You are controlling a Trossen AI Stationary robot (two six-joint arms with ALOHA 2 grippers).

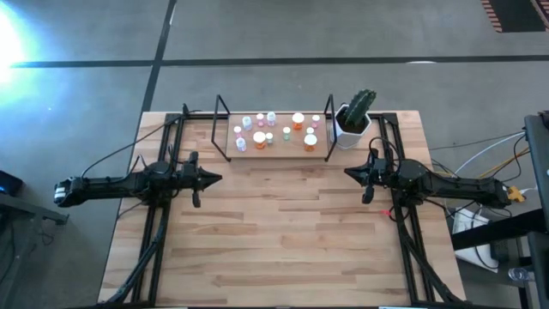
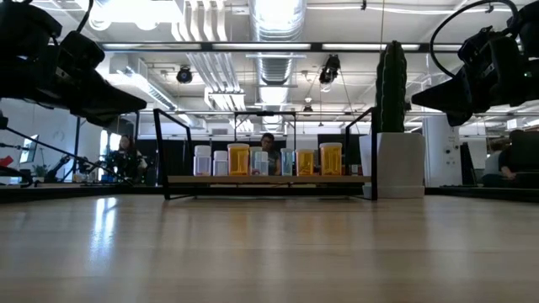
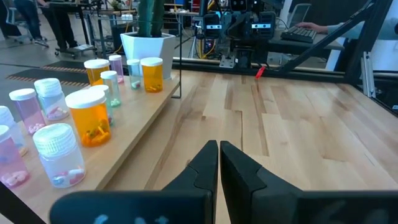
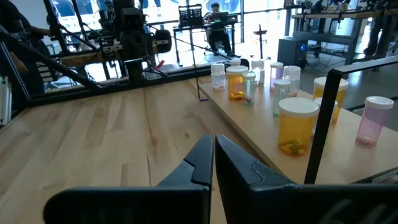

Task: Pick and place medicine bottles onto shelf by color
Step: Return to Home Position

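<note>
Several medicine bottles [image 1: 274,131] with white caps stand upright on the light-wood shelf [image 1: 276,148] at the table's far middle: pink ones at its left, orange ones [image 1: 298,120] toward its right. They also show in the low view [image 2: 238,159] and both wrist views [image 3: 90,116] [image 4: 295,126]. My left gripper [image 1: 216,178] is shut and empty, above the table to the left of the shelf; its own wrist view [image 3: 219,163] shows the fingers closed. My right gripper [image 1: 348,172] is shut and empty to the right of the shelf [image 4: 213,159].
A white square pot with a green cactus [image 1: 354,118] stands just right of the shelf. Black rails [image 1: 159,215] run along both table sides. Bare wood lies in front of the shelf [image 1: 274,232]. People and desks show in the room beyond.
</note>
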